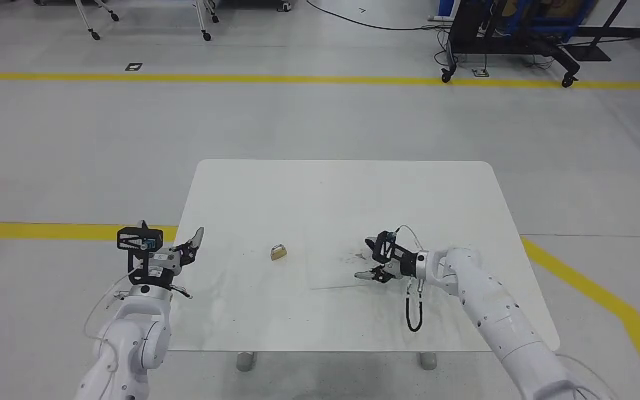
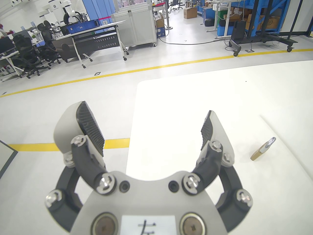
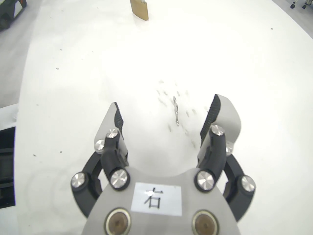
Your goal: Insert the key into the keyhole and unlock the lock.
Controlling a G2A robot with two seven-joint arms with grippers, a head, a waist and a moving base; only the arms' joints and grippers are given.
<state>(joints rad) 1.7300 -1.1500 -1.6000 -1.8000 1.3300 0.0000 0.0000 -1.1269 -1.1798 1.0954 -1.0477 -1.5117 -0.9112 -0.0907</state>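
Right jaws hung wide open, empty, over the key (image 3: 176, 111) on the surface (image 1: 400, 200); left jaws gaped empty, lock (image 3: 139, 8) lying between both.

Flat white table (image 1: 420, 190): bare surface runs from your right gripper (image 3: 166, 102) to the small brass padlock with steel shackle (image 3: 139, 5). Obstacle: thin silver key (image 3: 176, 111), flat between its spread fingers. Your left gripper (image 2: 146, 108), also spread, faces bare tabletop toward the padlock.

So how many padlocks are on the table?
1. The padlock lies on the white table, between the open left gripper and the open right gripper. None seems hidden.
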